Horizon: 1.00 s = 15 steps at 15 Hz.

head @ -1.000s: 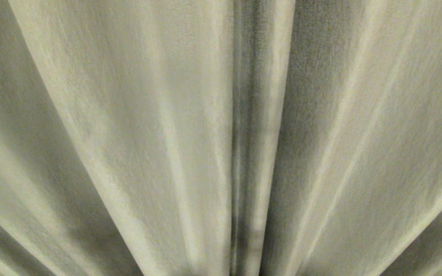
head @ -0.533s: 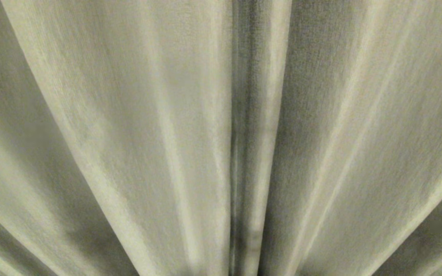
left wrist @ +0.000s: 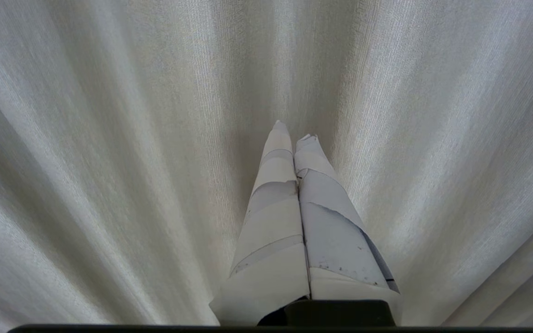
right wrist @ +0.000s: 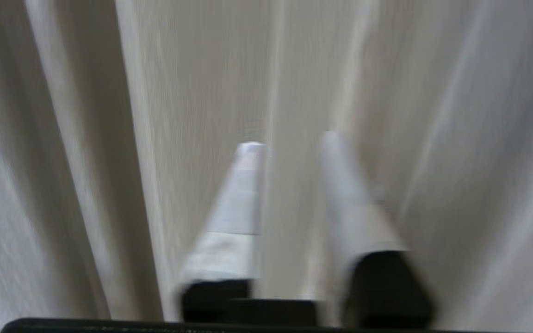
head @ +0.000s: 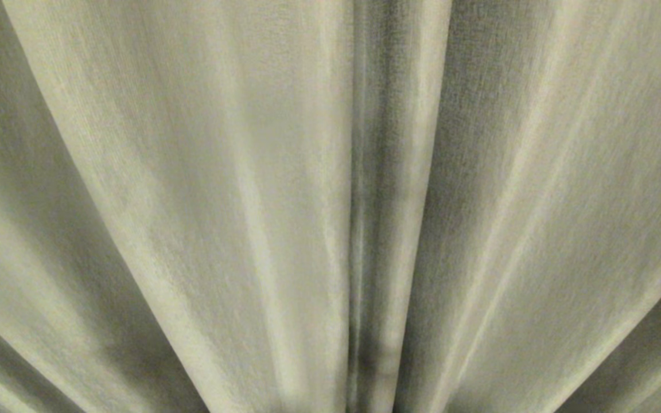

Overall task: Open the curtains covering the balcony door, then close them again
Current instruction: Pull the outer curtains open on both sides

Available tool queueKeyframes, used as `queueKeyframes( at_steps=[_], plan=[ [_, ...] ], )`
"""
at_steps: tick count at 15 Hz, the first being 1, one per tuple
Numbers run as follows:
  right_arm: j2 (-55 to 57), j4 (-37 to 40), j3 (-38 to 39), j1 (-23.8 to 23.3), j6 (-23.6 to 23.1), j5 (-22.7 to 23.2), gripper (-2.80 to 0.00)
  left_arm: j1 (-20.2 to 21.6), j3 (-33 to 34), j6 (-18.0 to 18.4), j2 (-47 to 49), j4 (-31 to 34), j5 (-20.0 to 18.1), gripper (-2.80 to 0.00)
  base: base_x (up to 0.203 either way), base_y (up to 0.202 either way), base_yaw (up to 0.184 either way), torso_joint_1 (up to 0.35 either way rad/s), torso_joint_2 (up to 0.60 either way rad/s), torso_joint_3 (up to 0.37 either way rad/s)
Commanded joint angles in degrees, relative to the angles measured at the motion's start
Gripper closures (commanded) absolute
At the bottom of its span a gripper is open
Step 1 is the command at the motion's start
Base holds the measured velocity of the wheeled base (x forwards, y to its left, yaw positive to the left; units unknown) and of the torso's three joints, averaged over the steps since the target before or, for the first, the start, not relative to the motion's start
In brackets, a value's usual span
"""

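right gripper (right wrist: 289, 138): fingers apart, nothing between, pointed at fabric folds, blurred | left gripper (left wrist: 292, 132): fingers pressed together, empty, just short of cloth | curtains (head: 193, 172): drawn shut, filling head view, hemmed edges meeting near centre

Likely a home or similar room: cream woven curtains (head: 221, 201) fill every view.

Two curtains (head: 193, 172) meeting at one seam, and two claws: left claw (left wrist: 289, 132), right claw (right wrist: 289, 141).
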Motion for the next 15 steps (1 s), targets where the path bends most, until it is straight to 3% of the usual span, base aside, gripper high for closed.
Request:
queueKeyframes(
  at_steps=[1,6,15],
  plan=[
    [6.9,-1.6,-2.0,0.3,0.0,0.0,-2.8,0.0,0.0,0.0,-0.1,0.0,0.0,0.0,0.0,0.0,0.0,0.0,0.0,0.0],
    [15.0,-3.9,-6.4,0.0,-0.1,0.0,-2.8,0.0,0.0,0.0,-0.1,0.0,0.0,0.0,0.0,0.0,0.0,0.0,0.0,0.0],
    [43.4,-9.8,-29.4,-7.8,0.0,0.0,-2.8,0.0,0.0,0.0,-0.1,0.0,0.0,0.0,0.0,0.0,0.0,0.0,0.0,0.0]
  ],
)
